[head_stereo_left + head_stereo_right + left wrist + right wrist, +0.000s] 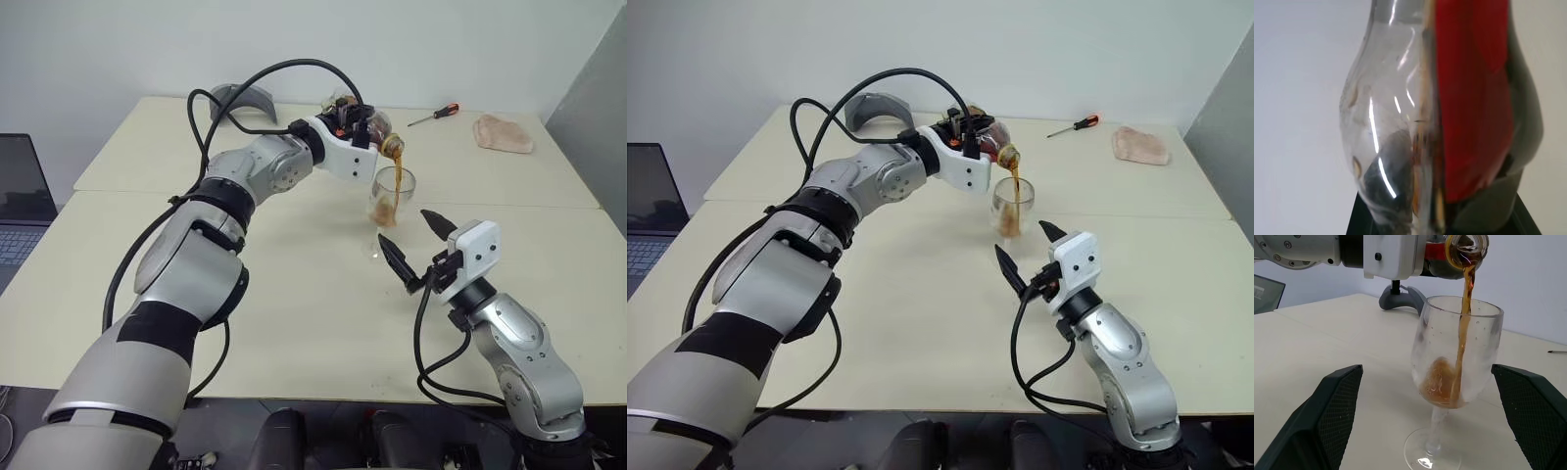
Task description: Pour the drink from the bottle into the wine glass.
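My left gripper (359,123) is shut on the bottle (378,126), which it holds tipped over with its open mouth just above the wine glass (393,193). A thin brown stream of the drink (1465,308) falls from the mouth into the bowl, and a little foamy liquid has gathered at the bottom. In the left wrist view the bottle (1400,122) appears close up, clear with a red label. The glass stands upright on the cream table (294,323). My right gripper (411,237) is open just in front of the glass, one finger to each side, touching nothing.
At the back of the table lie a screwdriver (434,115) with a red and black handle and a pinkish cloth (503,133) to its right. A grey curved stand (243,101) sits at the back left. A laptop (22,196) is off the table's left side.
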